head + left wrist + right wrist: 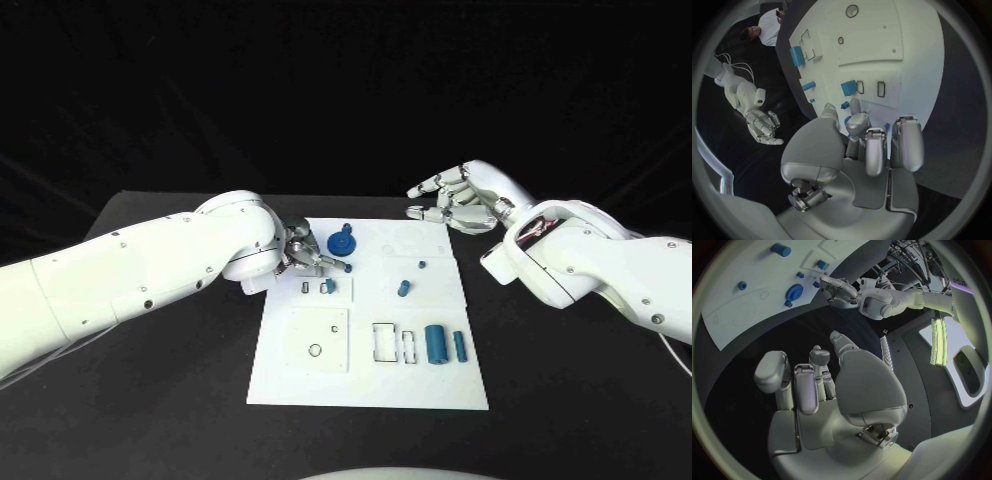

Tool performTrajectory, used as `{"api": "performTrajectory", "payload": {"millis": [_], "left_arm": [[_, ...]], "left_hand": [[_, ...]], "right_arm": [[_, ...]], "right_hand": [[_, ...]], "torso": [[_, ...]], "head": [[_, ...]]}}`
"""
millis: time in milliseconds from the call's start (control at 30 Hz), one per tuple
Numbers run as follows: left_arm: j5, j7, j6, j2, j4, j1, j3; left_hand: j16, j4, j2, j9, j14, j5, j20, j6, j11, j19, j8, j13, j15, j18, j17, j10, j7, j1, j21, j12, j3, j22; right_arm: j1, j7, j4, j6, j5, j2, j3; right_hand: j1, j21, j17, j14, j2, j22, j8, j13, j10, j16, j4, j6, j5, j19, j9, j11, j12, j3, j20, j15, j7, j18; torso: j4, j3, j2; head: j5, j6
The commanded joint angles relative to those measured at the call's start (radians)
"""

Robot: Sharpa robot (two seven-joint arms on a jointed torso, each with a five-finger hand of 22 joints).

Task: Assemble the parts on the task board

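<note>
The head camera looks down from above on the whole task board (368,345); each wrist camera sits close behind its own hand, and the right one sees the board's far end

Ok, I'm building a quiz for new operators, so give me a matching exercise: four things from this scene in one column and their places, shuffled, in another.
Things:
1. left hand
2. right hand
3. two cylinders
4. round part

Places:
A. off the board, past its far right corner
B. side by side on the board's near right part
C. on the board, near its far edge
D. over the board's left edge

Pairs: 1-D, 2-A, 3-B, 4-C
</note>
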Motion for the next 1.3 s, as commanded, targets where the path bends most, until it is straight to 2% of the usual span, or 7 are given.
{"api": "performTrajectory", "payload": {"millis": [33,300,533,800,1300], "left_arm": [[-0.023,-0.014,0.07,0.007,-0.007,0.003,-0.001],[-0.038,-0.017,0.101,0.019,-0.016,0.006,-0.001],[-0.04,-0.018,0.107,0.033,-0.029,0.007,-0.001],[-0.04,-0.018,0.118,0.049,-0.04,0.007,-0.003],[-0.04,-0.021,0.151,0.052,-0.043,0.006,-0.004]], "left_hand": [[0.002,-0.001,0.006,0.004,0.103,-0.006,-0.004,-0.01,0.0,0.02,0.007,0.003,-0.007,-0.017,0.263,0.007,0.001,-0.003,0.007,0.005,-0.009,0.021],[0.002,-0.002,0.013,0.017,0.103,-0.006,-0.005,-0.013,-0.001,0.024,0.015,0.01,-0.008,-0.02,0.263,0.01,-0.001,0.002,0.015,0.011,-0.017,0.033],[0.002,-0.003,0.022,0.033,0.103,-0.004,-0.006,-0.016,-0.003,0.028,0.025,0.019,-0.009,-0.022,0.263,0.015,-0.003,0.017,0.023,0.02,-0.022,0.045],[0.002,-0.004,0.029,0.044,0.103,0.0,-0.007,-0.019,-0.004,0.031,0.031,0.025,-0.01,-0.024,0.263,0.018,-0.005,0.031,0.029,0.026,-0.023,0.054],[0.002,-0.005,0.033,0.054,0.103,0.0,-0.007,-0.021,-0.005,0.033,0.036,0.029,-0.011,-0.025,0.263,0.02,-0.006,0.043,0.034,0.029,-0.025,0.063]], "right_arm": [[0.0,-0.007,-0.001,0.026,-0.01,0.001,0.0],[0.0,-0.011,-0.003,0.038,-0.01,0.003,-0.001],[0.0,-0.011,-0.007,0.043,-0.01,0.008,-0.002],[0.0,-0.011,-0.01,0.048,-0.01,0.013,-0.003],[0.0,-0.014,-0.01,0.057,-0.013,0.016,-0.004]], "right_hand": [[0.007,-0.004,0.042,0.052,0.001,-0.001,0.002,-0.001,-0.007,-0.003,-0.003,0.004,0.002,-0.008,-0.001,-0.001,-0.006,-0.005,0.002,0.003,-0.003,0.014],[0.009,-0.008,0.038,0.051,0.004,-0.005,0.003,-0.003,-0.007,-0.007,-0.002,0.005,0.013,-0.009,-0.002,-0.002,-0.007,-0.007,0.001,0.002,-0.003,0.014],[0.01,-0.008,0.037,0.051,0.004,-0.006,0.003,-0.004,-0.007,-0.008,-0.002,0.005,0.016,-0.009,-0.002,-0.002,-0.007,-0.007,0.001,0.002,-0.003,0.014],[0.01,-0.009,0.035,0.051,0.005,-0.008,0.003,-0.005,-0.007,-0.009,-0.001,0.005,0.018,-0.01,-0.002,-0.002,-0.008,-0.007,0.001,0.002,-0.003,0.015],[0.01,-0.011,0.034,0.051,0.006,-0.011,0.005,-0.006,-0.007,-0.01,-0.001,0.007,0.02,-0.011,-0.002,-0.002,-0.009,-0.008,0.001,0.002,-0.004,0.015]], "torso": [[-0.0003,-0.0012,0.001],[0.0019,-0.0028,0.001],[-0.0003,-0.0025,0.001],[0.0011,-0.0022,0.0],[0.0012,-0.0024,0.001]], "head": [[0.0,-0.003],[-0.003,-0.008],[-0.002,-0.013],[-0.003,-0.017],[-0.004,-0.022]]}}
